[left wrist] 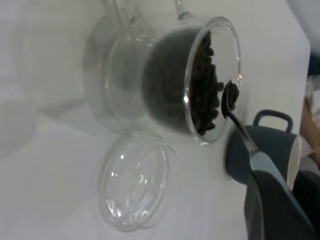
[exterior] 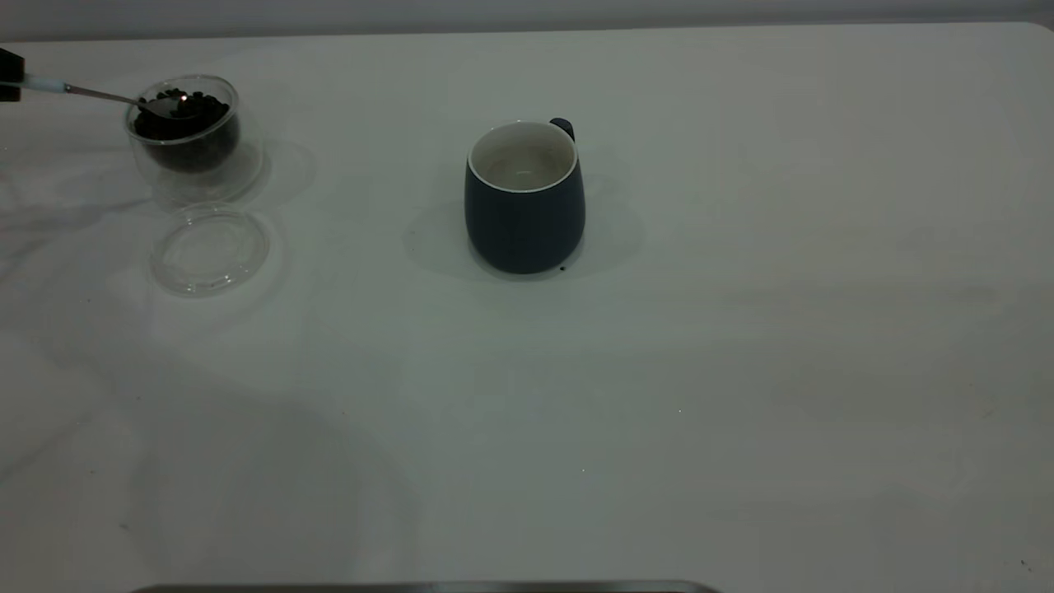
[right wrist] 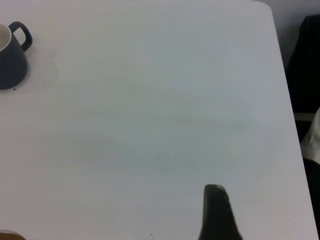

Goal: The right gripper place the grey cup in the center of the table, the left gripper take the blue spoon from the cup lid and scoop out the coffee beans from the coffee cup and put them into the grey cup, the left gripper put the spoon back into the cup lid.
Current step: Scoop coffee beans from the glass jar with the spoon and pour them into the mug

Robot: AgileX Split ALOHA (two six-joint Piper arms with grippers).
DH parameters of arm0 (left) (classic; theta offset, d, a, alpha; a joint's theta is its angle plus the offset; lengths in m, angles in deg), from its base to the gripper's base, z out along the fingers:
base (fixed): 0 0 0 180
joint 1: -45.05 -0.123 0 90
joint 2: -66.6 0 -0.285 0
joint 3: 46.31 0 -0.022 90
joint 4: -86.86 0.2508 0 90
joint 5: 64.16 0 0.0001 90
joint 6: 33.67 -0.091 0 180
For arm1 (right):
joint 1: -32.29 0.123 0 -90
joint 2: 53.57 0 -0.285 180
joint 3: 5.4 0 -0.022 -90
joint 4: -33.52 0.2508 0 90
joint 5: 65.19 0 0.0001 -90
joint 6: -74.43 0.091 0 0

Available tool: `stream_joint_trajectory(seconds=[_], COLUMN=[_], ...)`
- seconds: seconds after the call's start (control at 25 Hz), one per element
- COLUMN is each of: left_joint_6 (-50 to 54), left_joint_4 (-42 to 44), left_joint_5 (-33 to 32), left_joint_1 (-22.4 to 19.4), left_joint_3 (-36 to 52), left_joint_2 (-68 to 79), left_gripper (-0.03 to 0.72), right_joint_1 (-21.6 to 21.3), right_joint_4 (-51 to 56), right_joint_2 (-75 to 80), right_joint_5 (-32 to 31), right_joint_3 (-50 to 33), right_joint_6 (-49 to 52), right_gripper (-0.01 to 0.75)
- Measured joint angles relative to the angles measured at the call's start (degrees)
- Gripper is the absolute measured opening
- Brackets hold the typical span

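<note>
The grey cup (exterior: 524,210) stands upright at the middle of the table (exterior: 741,329), its white inside bare. At the far left stands the clear coffee cup (exterior: 185,123) with the coffee beans (exterior: 185,111) heaped in it. My left gripper (exterior: 8,76) at the left edge is shut on the pale handle of the blue spoon (exterior: 99,95). The spoon's metal bowl (left wrist: 230,97) rests on the beans (left wrist: 202,90) just inside the glass rim. The cup lid (exterior: 210,249) lies bare just in front of the coffee cup. Part of my right gripper (right wrist: 216,215) hangs over bare table, far from the grey cup (right wrist: 10,60).
A dark speck (exterior: 562,268) lies by the grey cup's base. A grey metal edge (exterior: 428,586) runs along the near side of the table. Wide white tabletop stretches between the glass cup and the mug, and to the mug's right.
</note>
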Motion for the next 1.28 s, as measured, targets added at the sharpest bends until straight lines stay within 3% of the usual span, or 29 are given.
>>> stream_joint_trajectory(seconds=[0.36,0.84,1.28], left_joint_6=[-3.16,-2.42,-0.63], left_joint_4=[-4.49,-4.98,-4.19], left_joint_5=[-2.44,-2.45,-2.5], left_joint_1=[-2.42,-2.38,5.23], left_joint_3=[0.0,0.0,0.0], left_joint_2=[0.0,0.0,0.0], left_gripper=[0.131,0.131,0.131], right_joint_1=[0.0,0.0,0.0], right_joint_4=[0.0,0.0,0.0], right_joint_2=[0.0,0.0,0.0], right_joint_5=[0.0,0.0,0.0], right_joint_3=[0.0,0.0,0.0], right_joint_6=[0.0,0.0,0.0], right_gripper=[0.46,0.46,0.46])
